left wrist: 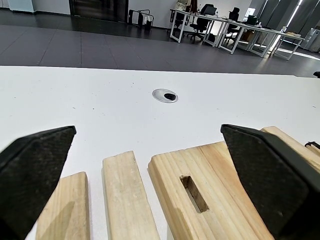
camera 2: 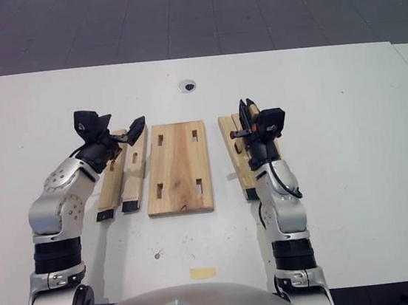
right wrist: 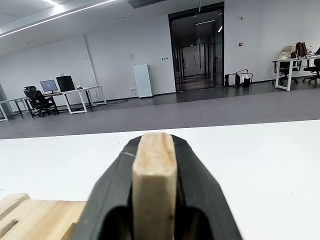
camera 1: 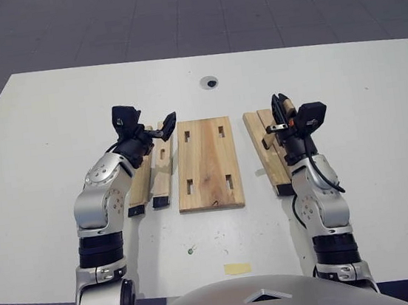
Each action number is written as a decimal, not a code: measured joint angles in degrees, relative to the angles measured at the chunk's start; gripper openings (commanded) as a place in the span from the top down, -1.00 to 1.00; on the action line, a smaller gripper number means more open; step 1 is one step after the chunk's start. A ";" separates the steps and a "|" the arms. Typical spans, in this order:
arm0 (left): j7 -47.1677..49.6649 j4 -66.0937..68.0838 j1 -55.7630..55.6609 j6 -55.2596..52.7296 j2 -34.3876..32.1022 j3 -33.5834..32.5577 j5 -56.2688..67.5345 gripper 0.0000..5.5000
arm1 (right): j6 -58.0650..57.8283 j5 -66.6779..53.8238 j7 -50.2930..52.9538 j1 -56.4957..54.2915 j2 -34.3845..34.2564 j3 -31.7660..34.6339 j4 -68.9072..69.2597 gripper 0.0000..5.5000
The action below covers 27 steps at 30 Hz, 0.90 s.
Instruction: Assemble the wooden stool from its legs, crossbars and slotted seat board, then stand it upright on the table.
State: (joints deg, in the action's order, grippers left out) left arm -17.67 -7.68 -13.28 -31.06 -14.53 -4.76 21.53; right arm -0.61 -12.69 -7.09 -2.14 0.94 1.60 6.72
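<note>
The slotted seat board (camera 1: 207, 163) lies flat at the table's middle. To its left lie two slotted legs (camera 1: 163, 165) with black feet, side by side. My left gripper (camera 1: 147, 122) hovers open just above their far ends; the left wrist view shows its fingers (left wrist: 35, 170) spread wide over the two slotted legs (left wrist: 210, 185). Right of the board lies another slotted leg (camera 1: 262, 149). My right gripper (camera 1: 281, 111) is shut on the end of a narrow wooden bar (right wrist: 154, 190) resting over that leg.
A round cable hole (camera 1: 210, 82) sits in the white table (camera 1: 66, 117) beyond the board. A yellow sticky note (camera 1: 237, 268) lies near the front edge. Wide bare tabletop stretches to the far left and far right.
</note>
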 measured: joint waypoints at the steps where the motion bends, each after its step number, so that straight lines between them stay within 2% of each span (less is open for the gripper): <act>1: -0.02 0.00 0.00 0.00 0.00 0.00 0.00 -0.96 | -0.14 -0.03 0.06 0.00 -0.02 0.11 0.01 0.51; 17: -0.08 0.79 -0.04 0.97 0.18 0.01 -0.10 -0.96 | -1.29 0.25 0.11 -1.51 0.13 0.22 0.45 -0.39; 27: 0.03 2.15 -0.18 2.05 0.30 -0.36 -1.05 -0.96 | -5.33 1.25 1.26 -5.35 1.05 0.16 7.05 -0.96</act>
State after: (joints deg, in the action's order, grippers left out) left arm -17.64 -5.53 -13.46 -29.01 -14.23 -5.12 20.48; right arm -5.94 -11.44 -5.83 -7.49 1.98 1.76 13.77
